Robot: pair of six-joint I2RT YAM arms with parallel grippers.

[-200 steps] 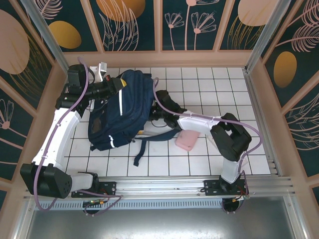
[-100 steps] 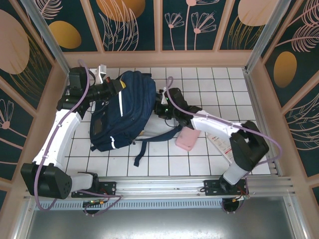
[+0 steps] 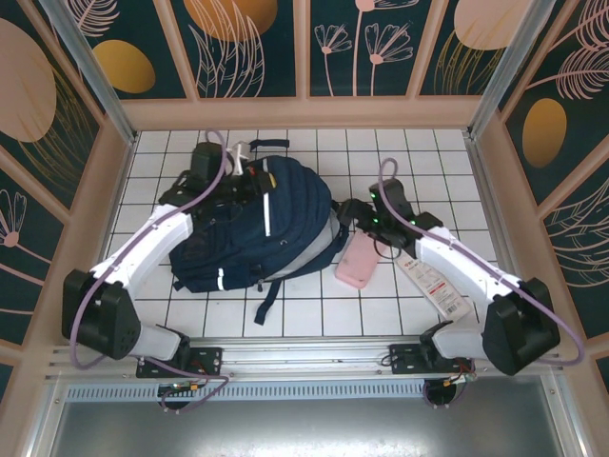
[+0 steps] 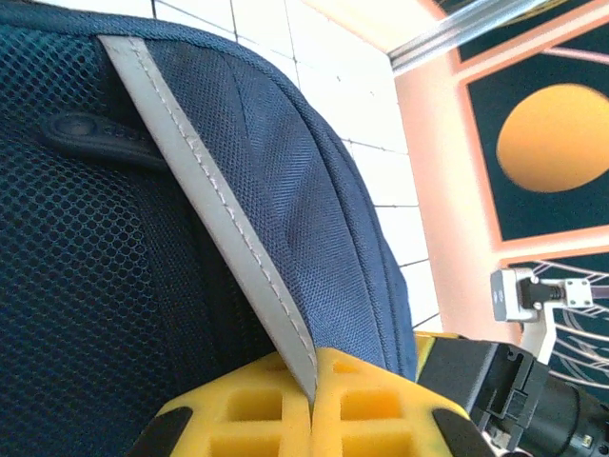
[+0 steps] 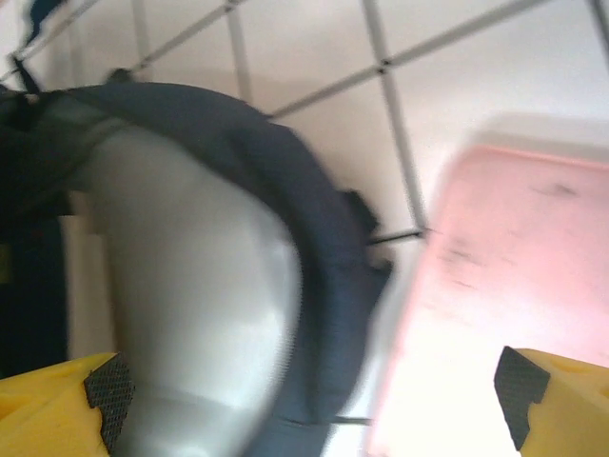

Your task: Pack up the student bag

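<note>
Nearest the arm bases, a dark strap [image 3: 267,293] of the student bag [image 3: 249,233] trails loose over the white tiled table [image 3: 314,309], and a flat white packet with red print [image 3: 430,278] lies under the right arm. A little further in, a pink case [image 3: 356,261] rests just beside the bag's right flank. The right gripper [image 3: 358,213] hovers over it, jaws spread wide and holding nothing; its wrist view shows the bag's grey panel [image 5: 190,286] and the case side by side.

The bag is tilted, partly held up by the left gripper, in the left-middle of the table. It looks soft and slumping, bulky rather than stiff, so it will likely sag and fold from any single hold, and the woven fabric should give fair friction.

At the bag's far end, the left gripper [image 4: 312,395] has its jaws pinched shut on a fold of fabric along the reflective stripe [image 4: 214,228]. That seam, or the top edge, seems the soundest place to hold.
</note>
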